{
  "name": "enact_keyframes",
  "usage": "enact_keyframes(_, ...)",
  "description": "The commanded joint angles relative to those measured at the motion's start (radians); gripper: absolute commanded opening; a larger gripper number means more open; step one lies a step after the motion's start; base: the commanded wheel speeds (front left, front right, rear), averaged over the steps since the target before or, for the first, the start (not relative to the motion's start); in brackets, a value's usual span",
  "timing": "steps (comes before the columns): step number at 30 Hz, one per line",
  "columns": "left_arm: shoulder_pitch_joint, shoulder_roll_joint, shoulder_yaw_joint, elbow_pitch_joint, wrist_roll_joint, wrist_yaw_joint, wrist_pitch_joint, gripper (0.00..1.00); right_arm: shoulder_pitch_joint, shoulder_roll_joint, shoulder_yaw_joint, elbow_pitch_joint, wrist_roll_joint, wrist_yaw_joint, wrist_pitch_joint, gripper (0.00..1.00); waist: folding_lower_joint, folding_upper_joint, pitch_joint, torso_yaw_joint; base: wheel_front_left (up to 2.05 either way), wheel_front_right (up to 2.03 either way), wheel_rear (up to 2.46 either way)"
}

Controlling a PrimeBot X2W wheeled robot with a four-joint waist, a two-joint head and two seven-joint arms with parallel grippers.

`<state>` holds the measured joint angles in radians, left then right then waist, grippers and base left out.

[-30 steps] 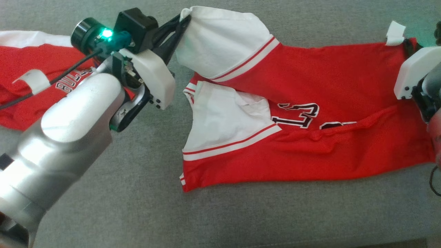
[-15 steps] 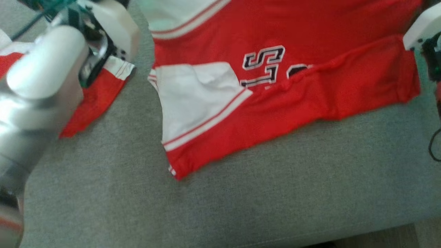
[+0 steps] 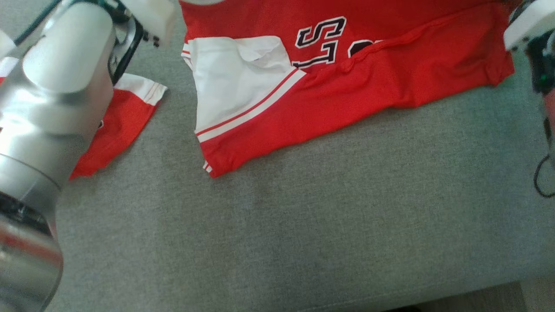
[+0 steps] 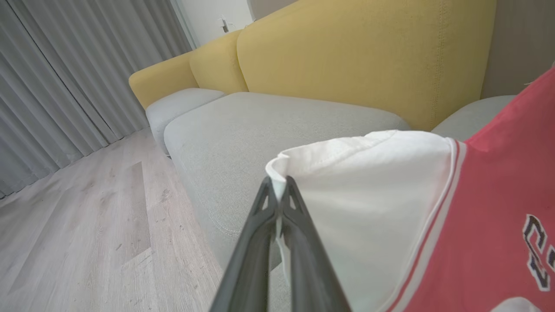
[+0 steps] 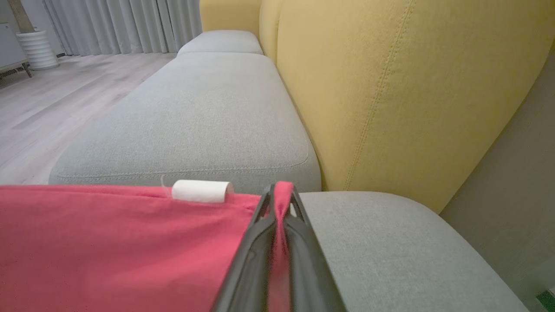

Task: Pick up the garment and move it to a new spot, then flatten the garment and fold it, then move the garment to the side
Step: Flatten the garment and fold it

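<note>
Left wrist view: the left gripper point(image 4: 281, 190) has its two dark fingers pressed together on a corner of the white sleeve point(image 4: 368, 195) of the garment point(image 4: 503, 186). The right gripper point(image 5: 279, 193), in the right wrist view, is likewise clamped, on a fold of red cloth at the hem point(image 5: 130, 195), just beside a small white tag point(image 5: 201, 190).

Between the two pinch points the far edge of the garment is lifted off the grey seat cushion point(image 3: 303, 238). The near edge lies draped on that cushion, as the head view shows, with a crease running along the red body. A second red garment point(image 3: 117, 130) lies on the same cushion, partly under the left forearm, and is not part of this hold.

The long axis runs across the cushion, parallel to its front edge. The sleeve end points to the robot's left and the hem end to its right.

Step in hand, as a judgement: folding the garment, with the far edge being brought over the folded-in near side. The next move calls for both arms to travel together, keeping the held edge taut, and then to bring it over toward the near side and lay it on the garment as a fold.
</note>
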<state>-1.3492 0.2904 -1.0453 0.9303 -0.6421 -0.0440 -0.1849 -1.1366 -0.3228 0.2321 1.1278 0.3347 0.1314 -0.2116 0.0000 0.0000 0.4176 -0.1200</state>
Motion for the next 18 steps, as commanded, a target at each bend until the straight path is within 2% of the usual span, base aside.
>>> enact_keyframes(1, -0.027, 0.029, 0.02, -0.004, 0.001, -0.004, -0.012, 0.0, 0.024, -0.003, 0.018, -0.02, 0.011, -0.001, -0.01, 0.0, 0.0, 0.0, -0.012, 0.005, 0.0, 0.0, 0.0)
enact_keyframes(9, 0.094, 0.038, -0.014, -0.026, -0.024, -0.05, -0.028, 0.0, 0.152, -0.053, 0.111, -0.055, 0.127, -0.001, 0.045, 0.0, 0.0, 0.0, -0.089, 0.032, 0.0, 0.0, 0.0)
enact_keyframes(18, 0.283, 0.099, -0.091, -0.207, -0.074, -0.074, 0.101, 0.0, 0.323, -0.17, 0.251, -0.164, 0.279, -0.001, 0.197, 0.0, 0.0, 0.0, -0.166, 0.062, 0.0, 0.0, 0.0)
